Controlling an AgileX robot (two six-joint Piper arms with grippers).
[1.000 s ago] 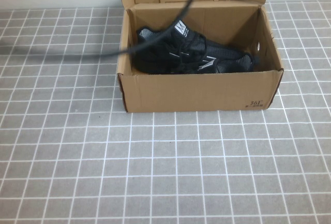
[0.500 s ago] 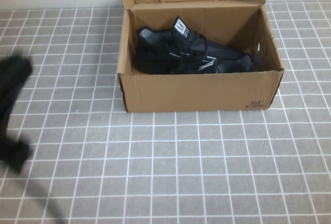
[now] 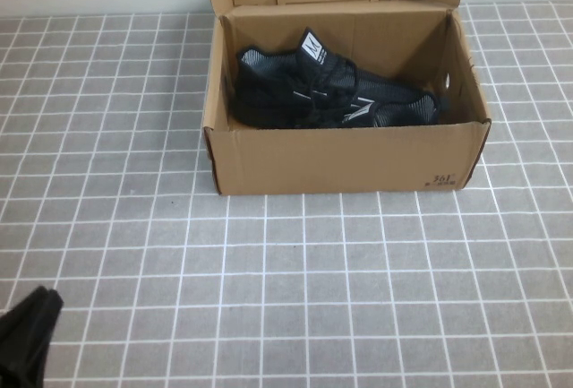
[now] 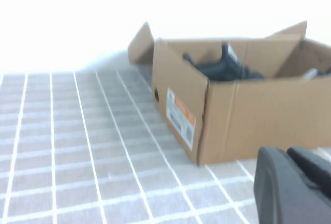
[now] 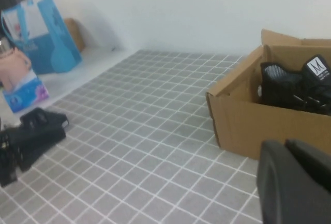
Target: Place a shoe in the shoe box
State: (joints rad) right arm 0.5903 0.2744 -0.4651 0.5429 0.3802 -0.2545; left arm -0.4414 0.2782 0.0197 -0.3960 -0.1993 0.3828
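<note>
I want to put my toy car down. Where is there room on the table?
Lots of room on the grey tiles in front of the shoe box, and on both sides of it. Inside it is crowded: the shoe fills it. The left hand, shut, sits at the near left corner. The right hand, shut, is off the right edge.

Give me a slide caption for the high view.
Shoe in open shoe box; left claw at near-left corner.
</note>
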